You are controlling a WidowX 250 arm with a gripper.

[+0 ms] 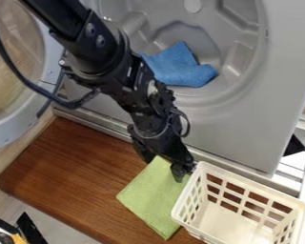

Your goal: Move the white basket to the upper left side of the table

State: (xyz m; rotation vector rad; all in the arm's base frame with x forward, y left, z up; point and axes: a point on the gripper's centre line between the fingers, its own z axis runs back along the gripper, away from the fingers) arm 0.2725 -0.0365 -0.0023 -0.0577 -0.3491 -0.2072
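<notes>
Camera view, hand (pixel 180 167) beside the white basket (pixel 250 184), whether spread or closed I cannot tell, green cloth (pixel 152 195) below it, blue cloth (pixel 180 66) above it.

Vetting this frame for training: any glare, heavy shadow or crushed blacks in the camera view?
Camera view: soft light, no hard glare on the wooden board; gripper nearly black, its parts merging; pale basket bright but not washed out, cut off by the bottom edge.
</notes>
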